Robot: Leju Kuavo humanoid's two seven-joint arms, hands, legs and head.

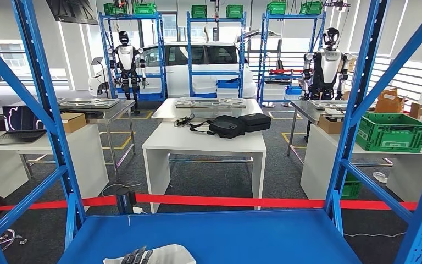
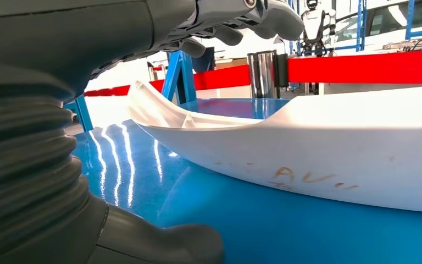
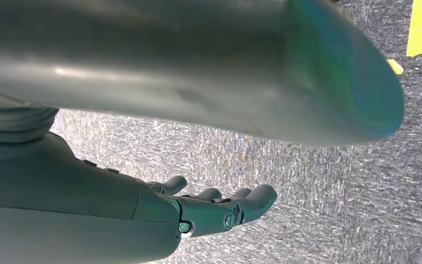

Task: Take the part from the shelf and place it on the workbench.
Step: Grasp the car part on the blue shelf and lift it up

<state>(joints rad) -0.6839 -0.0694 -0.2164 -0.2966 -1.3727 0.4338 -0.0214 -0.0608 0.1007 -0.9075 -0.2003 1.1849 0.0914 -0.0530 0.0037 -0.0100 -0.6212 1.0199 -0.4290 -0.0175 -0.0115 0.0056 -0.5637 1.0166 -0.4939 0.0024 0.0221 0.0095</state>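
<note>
In the head view you see the left hand (image 1: 134, 256) at the bottom edge, its dark fingers lying over the near end of the white part (image 1: 167, 254), which sits on the blue shelf (image 1: 225, 234). Beyond the shelf a red barrier tape (image 1: 225, 201) runs across, and behind it a white table (image 1: 203, 140) carries a black bag (image 1: 226, 126). To the right a green crate (image 1: 393, 132) stands on another table; you cannot tell what is in it. In the left wrist view the white part (image 2: 329, 148) rests flat on the glossy blue shelf (image 2: 286, 231), and the left hand (image 2: 225, 22) arches over its rim with fingers spread above and the thumb (image 2: 165, 245) low on the shelf beside it; you cannot tell whether the fingers have closed on the part. Faint orange writing on the part's side reads roughly "AV", the rest illegible. In the right wrist view the right hand (image 3: 220, 209) hangs over grey carpet (image 3: 335, 181), fingers loosely extended and apart, holding nothing.
</note>
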